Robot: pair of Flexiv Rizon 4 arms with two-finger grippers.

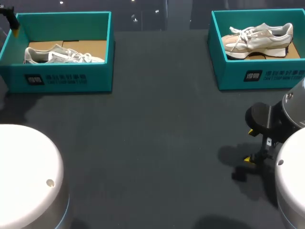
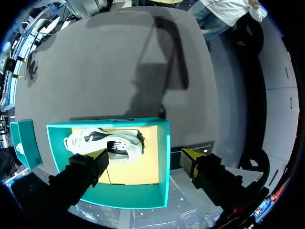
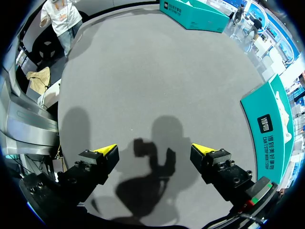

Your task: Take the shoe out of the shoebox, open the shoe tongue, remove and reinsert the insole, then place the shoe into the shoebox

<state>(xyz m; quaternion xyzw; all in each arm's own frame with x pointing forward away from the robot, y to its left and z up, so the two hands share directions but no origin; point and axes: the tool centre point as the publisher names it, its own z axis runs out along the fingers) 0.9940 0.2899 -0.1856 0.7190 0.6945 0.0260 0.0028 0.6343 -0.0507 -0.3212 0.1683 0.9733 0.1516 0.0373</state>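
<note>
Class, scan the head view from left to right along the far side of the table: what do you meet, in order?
left shoebox, with a grey-white shoe inside → dark table top → right shoebox, with a beige-grey shoe inside.

A printed label (image 1: 56,79) is carried on the front wall of the left teal shoebox (image 1: 101,76): a small dark square mark followed by two short rows of pale characters, too small to be made out. A matching label (image 1: 274,75) is borne on the front wall of the right teal shoebox (image 1: 228,76). In the right wrist view this print is shown larger, yet no word can be read with certainty. On the sneaker (image 2: 93,140) in the left shoebox, a dark patch (image 2: 116,146) is seen, possibly a logo.
</note>
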